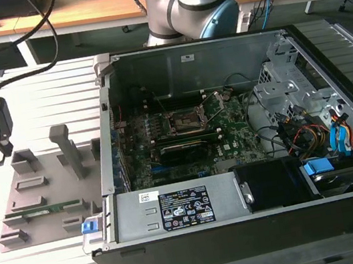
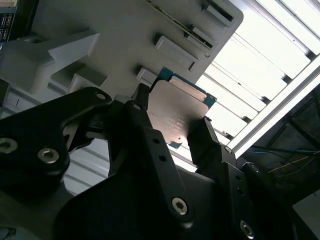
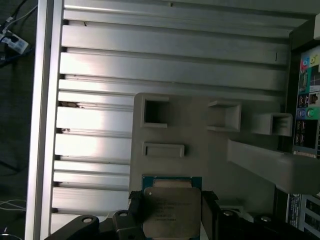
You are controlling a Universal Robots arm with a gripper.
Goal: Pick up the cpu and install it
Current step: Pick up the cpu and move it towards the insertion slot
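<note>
1. The grasp looks made. The pincer (image 2: 175, 124) is clenched on the cpu (image 2: 179, 106). In both wrist views its dark fingers (image 2: 202, 139) press on two opposite edges of the silvery chip, whose green rim shows at the far edge.
2. The cpu is held in the air, off the grey holder tray (image 3: 200, 145). The tray lies on the slatted metal counter (image 3: 95, 120) at the exterior view's left, right beside the open computer case (image 1: 218, 57).
3. The chip is already raised clear of the tray.
4. The socket (image 1: 185, 121), near the middle of the board inside the case, looks dark and appears to hold no chip.
5. My judgement is that the task is in its early part. The pick-up is done. The carry across to the case and the seating in the socket are not yet done.
</note>
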